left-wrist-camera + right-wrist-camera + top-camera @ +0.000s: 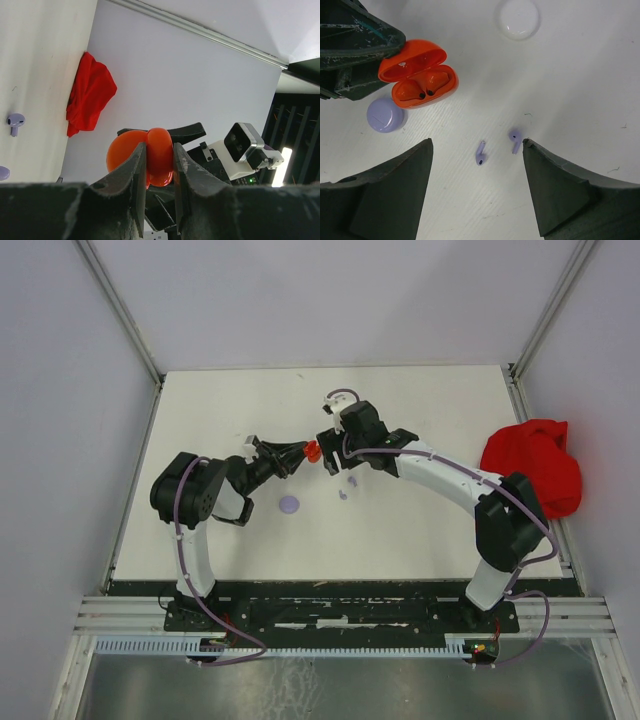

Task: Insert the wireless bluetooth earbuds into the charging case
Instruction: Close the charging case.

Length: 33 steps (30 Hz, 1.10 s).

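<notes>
Right wrist view looks down between the parted, empty fingers of the right gripper (477, 190) onto the table (580, 75), where a purple earbud (480, 153) and a second purple earbud (515, 140) lie just beside each other, apart from any case. Up and left, the left gripper (159, 165) is clamped on the open orange-red charging case (417, 75), lifted off the surface; its two wells are still empty. A purple disc (385, 114) sits near it, a white disc (519, 19) farther off. Each bud is probably feather-light, hard and glossy, so it may squirt from a pinch on the rounded head; a gentle hold across the stem looks safer.
</notes>
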### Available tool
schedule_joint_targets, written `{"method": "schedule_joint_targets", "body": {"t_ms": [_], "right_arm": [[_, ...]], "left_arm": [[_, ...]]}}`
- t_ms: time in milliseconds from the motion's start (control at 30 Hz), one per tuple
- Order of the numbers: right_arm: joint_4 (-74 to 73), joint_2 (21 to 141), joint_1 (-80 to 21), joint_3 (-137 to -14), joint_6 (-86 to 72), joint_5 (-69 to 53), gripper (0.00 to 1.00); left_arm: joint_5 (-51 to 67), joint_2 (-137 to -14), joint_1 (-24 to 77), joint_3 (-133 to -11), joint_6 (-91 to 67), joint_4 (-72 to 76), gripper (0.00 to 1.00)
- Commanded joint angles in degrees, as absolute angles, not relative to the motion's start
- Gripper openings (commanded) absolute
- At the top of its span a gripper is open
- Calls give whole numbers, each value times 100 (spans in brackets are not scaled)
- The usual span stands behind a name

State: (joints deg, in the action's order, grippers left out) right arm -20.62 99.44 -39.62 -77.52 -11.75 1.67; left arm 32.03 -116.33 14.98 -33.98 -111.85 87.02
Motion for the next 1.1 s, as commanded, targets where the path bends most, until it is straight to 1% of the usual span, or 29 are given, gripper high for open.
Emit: {"method": "schedule_joint_targets", "body": {"t_ms": [0,133,333,500,633,733,800,1067], "right_arm": [[-1487,9794,-3962,-7671,-1125,308,81],[-195,9577,-4024,-6788,-918,657,83],[1356,9581,-4204,-5871,-446,1033,83],[2874,9709,-4333,-5302,-136,1147,84],[3823,9849,-4377,-5012,-37,1159,84],[4130,9969,-4386,-5017,-38,1100,84],[4075,10043,-4394,-5119,-117,1099,83],[3886,10251,-4529,-5451,-228,1055,83]], "left_arm": [[2922,-11489,1551,-3397,-11108,9071,3],[2421,-11158,1667,-3389,-11230,8351,3],[1546,-10559,1873,-3479,-11356,7210,3],[877,-10032,2052,-3428,-11491,6068,3],[430,-9525,2175,-3438,-11534,4806,3],[155,-9113,2225,-3564,-11491,3732,3],[20,-8930,2243,-3678,-11442,3197,3],[-225,-8774,2311,-3908,-11459,2497,3]]}}
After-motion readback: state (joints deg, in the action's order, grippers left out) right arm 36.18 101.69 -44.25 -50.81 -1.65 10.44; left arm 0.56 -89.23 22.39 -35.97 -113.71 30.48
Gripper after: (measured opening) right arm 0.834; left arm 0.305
